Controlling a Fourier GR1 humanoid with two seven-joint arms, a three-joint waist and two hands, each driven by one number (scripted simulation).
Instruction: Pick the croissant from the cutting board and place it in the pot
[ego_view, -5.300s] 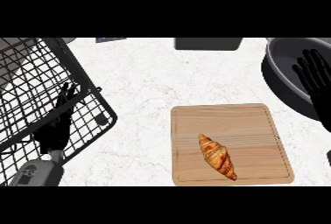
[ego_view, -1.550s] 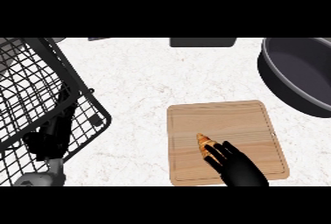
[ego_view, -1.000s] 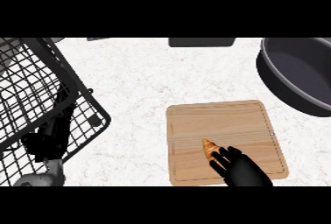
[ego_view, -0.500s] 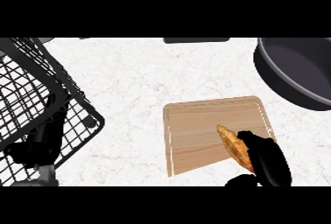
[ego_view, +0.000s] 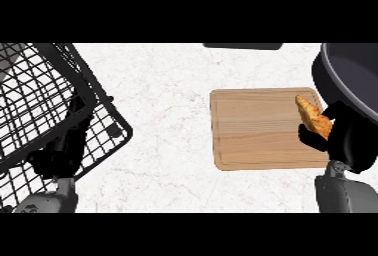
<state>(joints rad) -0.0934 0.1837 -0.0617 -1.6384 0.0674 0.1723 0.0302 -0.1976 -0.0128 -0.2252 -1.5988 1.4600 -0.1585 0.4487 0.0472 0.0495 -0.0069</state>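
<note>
In the head view, the croissant (ego_view: 311, 114) is seen clamped in the right hand (ego_view: 345, 139), whose fingers (ego_view: 313, 138) are curled round its lower end. Its upper tip is left sticking out above the fingers, up and to the left. The croissant is placed over the right edge of the cutting board (ego_view: 255, 131), just beside the rim of the pot (ego_view: 341, 74) and not inside it. The left hand (ego_view: 65, 142) is shown at the lower left behind the wire rack (ego_view: 44, 95), fingers straight and holding nothing.

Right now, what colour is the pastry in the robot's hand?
The croissant in the right hand is golden brown; head view.
</note>
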